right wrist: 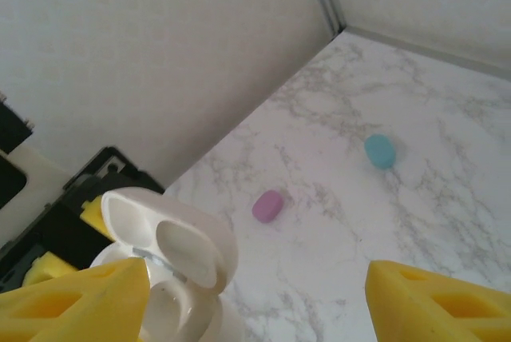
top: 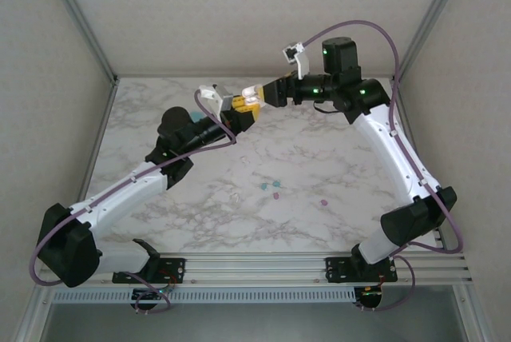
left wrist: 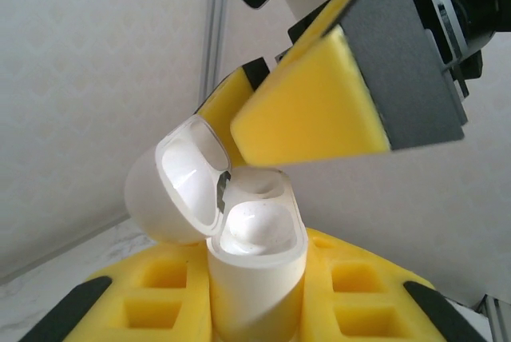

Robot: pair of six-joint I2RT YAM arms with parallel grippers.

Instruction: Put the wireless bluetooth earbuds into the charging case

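Above the far side of the veined marble table [top: 335,158], the left gripper [left wrist: 255,304] is clamping a glossy white plastic charging case [left wrist: 257,274], lid hanging open; the wide-spread right gripper [right wrist: 259,306] is crowding it and could knock it askew. Its wells are looking empty; tiny teal and pink plastic earbuds [top: 264,185] are lying on the table.

Left arm [top: 120,190], right arm [top: 395,146]: smooth white shell links, bulky black joint housings. Thin purple cable [top: 355,22] looping along each arm. Small green lights [top: 326,50] on right arm's black joints. Left gripper [top: 241,109], right gripper [top: 254,92]: dark grey finger bodies, yellow foam-like pads [left wrist: 319,110], some with square recesses. White boxy wrist camera housing [top: 294,54] near each gripper. Black base brackets [top: 152,266].
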